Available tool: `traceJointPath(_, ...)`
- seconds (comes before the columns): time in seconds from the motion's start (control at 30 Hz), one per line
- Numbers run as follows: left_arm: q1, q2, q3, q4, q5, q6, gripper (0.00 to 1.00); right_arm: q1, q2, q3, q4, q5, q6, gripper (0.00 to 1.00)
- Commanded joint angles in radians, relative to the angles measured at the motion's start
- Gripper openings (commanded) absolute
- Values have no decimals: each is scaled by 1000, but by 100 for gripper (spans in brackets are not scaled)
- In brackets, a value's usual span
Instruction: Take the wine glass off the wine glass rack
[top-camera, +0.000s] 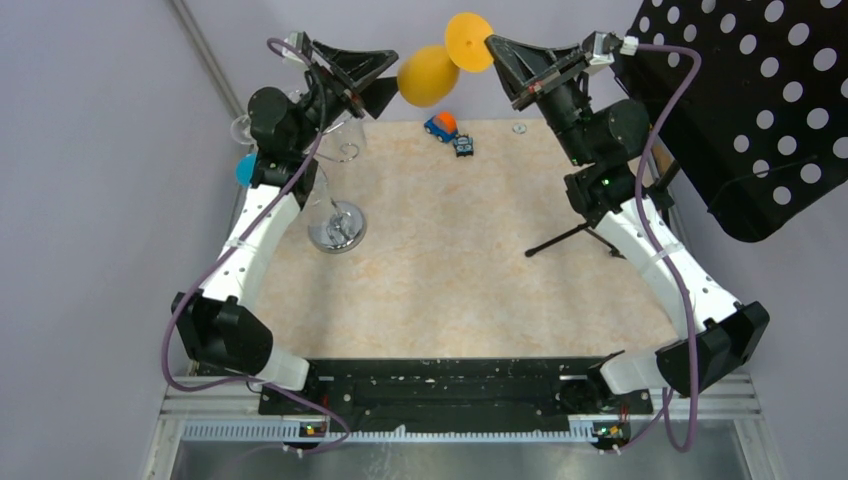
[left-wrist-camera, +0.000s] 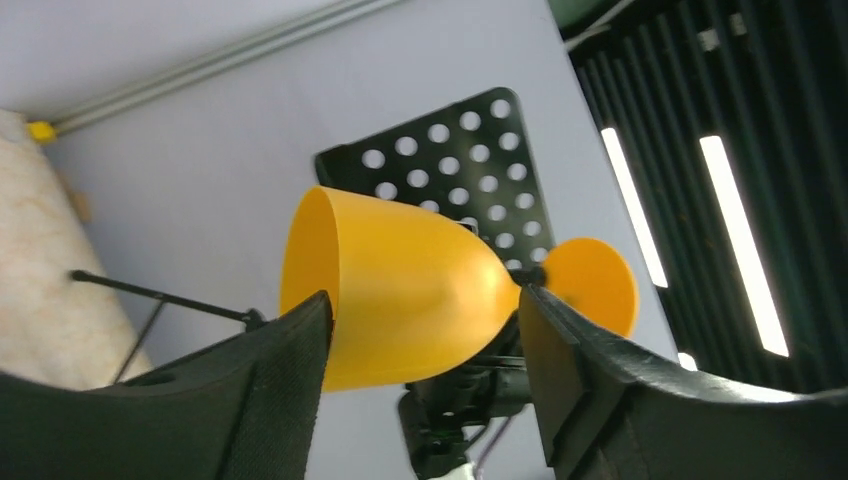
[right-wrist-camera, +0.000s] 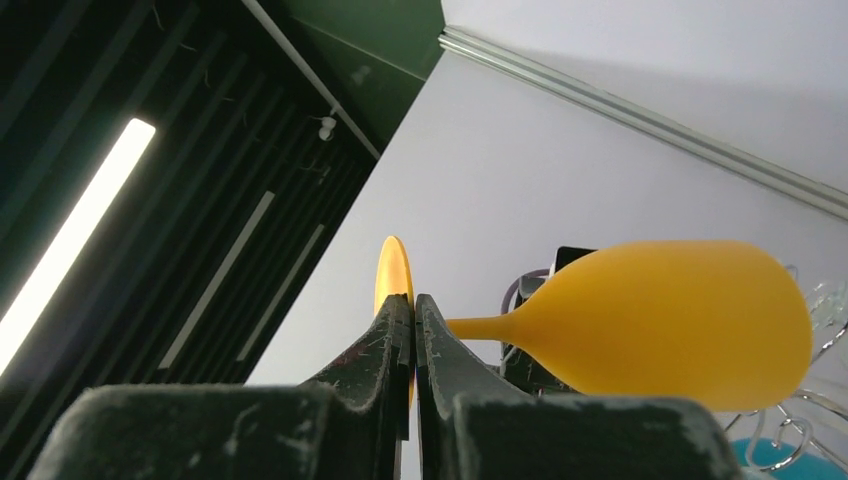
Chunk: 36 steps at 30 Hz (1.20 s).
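Wine glass (top-camera: 428, 76) midair, right end effector (right-wrist-camera: 413, 302) clamping foot, left end effector (left-wrist-camera: 422, 298) straddling bowl, rack base (top-camera: 337, 228) overhead only.

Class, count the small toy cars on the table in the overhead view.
2. The blue-and-orange car lies far centre; the darker car sits just right of it. More may be hidden.

we see a blue-orange toy car (top-camera: 441, 125) at the far edge of the beige marbled table (top-camera: 480, 280), w/ a 2nd small toy (top-camera: 464, 146) just beside it. black perforated music stand (top-camera: 745, 120) at right, teal round obj (top-camera: 246, 170) at left.
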Motion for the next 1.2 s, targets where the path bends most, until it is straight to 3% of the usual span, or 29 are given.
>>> traceJointPath(0.0, -9, 26, 34, 256, 63, -160, 66, -7, -12, 0, 85, -12, 51, 0)
traceJointPath(0.07, -10, 52, 50, 353, 97, -229, 50, -7, -5, -7, 88, -12, 70, 0)
traceJointPath(0.3, -7, 67, 121, 387, 138, -223, 25, -10, 2, -36, 103, -11, 141, 0)
traceJointPath(0.43, -7, 74, 131, 460, 138, -253, 16, -10, 14, -69, 114, -17, 181, 0)
traceJointPath(0.63, -7, 102, 148, 597, 144, -378, 17, -10, 36, -120, 138, -12, 244, 0)
traceJointPath(0.73, -7, 95, 159, 583, 158, -366, 16, -10, 45, -135, 151, -6, 259, 0)
traceJointPath(0.83, -6, 84, 173, 536, 183, -312, 0, -11, 52, -145, 157, 7, 254, 0)
traceJointPath(0.9, 1, 63, 178, 440, 191, -213, 0, -13, 46, -164, 152, 26, 237, 1)
traceJointPath(1.07, 13, 7, 228, 114, 173, 133, 0, -19, 7, -218, 74, 91, 98, 54)
traceJointPath(1.17, 11, -5, 271, -83, 140, 344, 0, -19, -18, -228, -63, 127, -49, 67)
